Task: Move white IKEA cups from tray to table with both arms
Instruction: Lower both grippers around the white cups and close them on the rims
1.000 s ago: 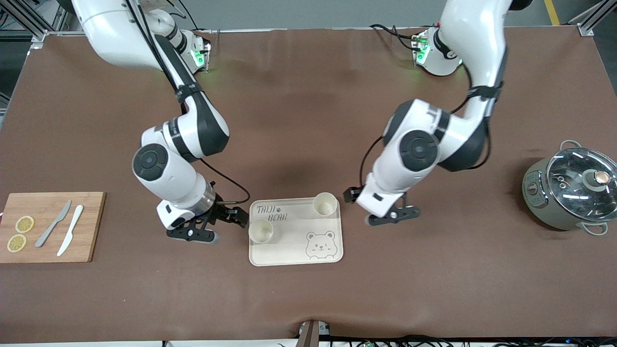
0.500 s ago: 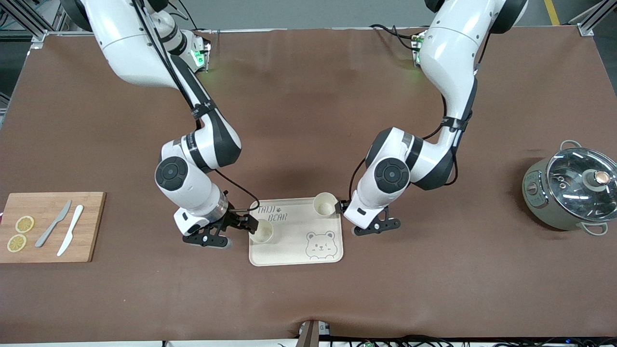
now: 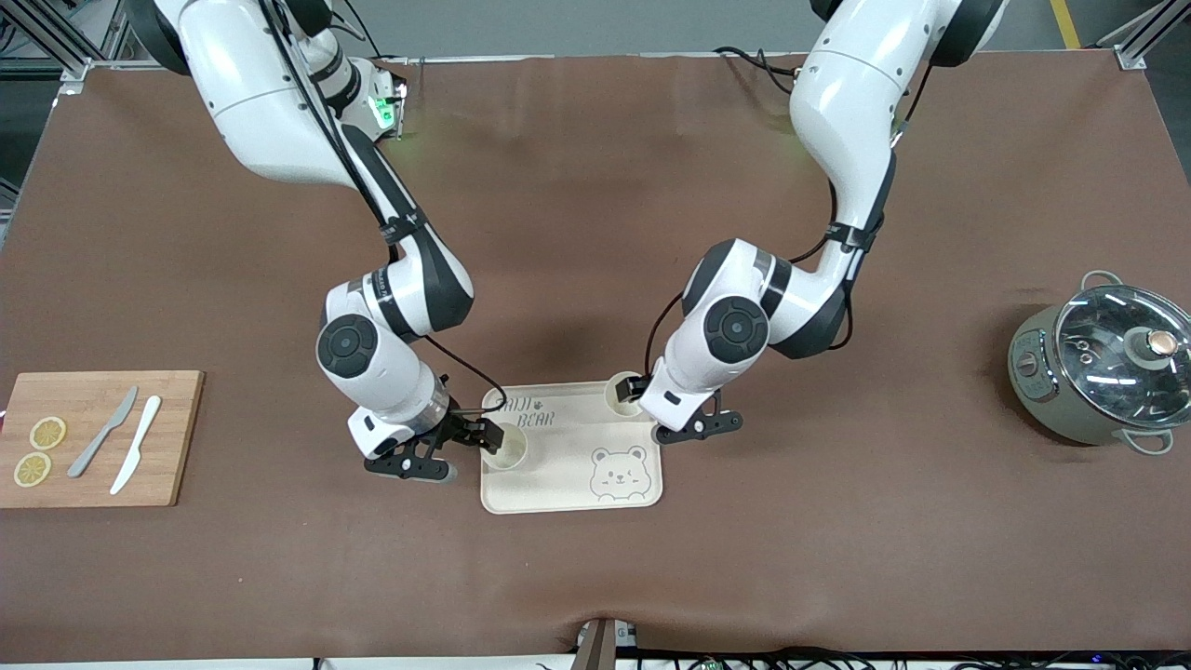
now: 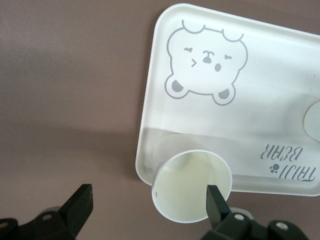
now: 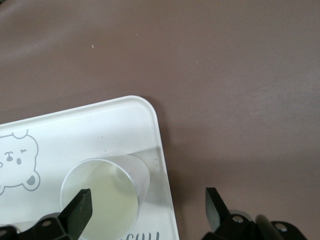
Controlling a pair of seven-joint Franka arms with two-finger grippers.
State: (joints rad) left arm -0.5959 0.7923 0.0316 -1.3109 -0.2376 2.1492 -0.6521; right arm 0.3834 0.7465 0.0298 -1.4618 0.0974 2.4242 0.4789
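Two white IKEA cups stand upright on the cream bear-print tray (image 3: pixel 568 476). One cup (image 3: pixel 507 448) sits by the tray's edge toward the right arm's end. My right gripper (image 3: pixel 451 449) is still above it and open; one fingertip (image 5: pixel 79 210) is over the cup's mouth (image 5: pixel 102 197), the other is off the tray (image 5: pixel 90 135). The second cup (image 3: pixel 622 398) stands in the tray's corner farther from the front camera, toward the left arm's end. My left gripper (image 3: pixel 665 409) is open there, with one fingertip (image 4: pixel 217 202) over that cup's (image 4: pixel 185 187) rim. Neither cup is gripped.
A wooden cutting board (image 3: pixel 167 437) with two lemon slices, a grey knife and a white knife lies at the right arm's end. A grey pot with a glass lid (image 3: pixel 1103 363) stands at the left arm's end. Brown table surface surrounds the tray (image 4: pixel 280 95).
Both arms have moved inward toward the tray, bringing each gripper from beside the tray up to its cup. Both grippers stayed open. The cups and tray have not moved.
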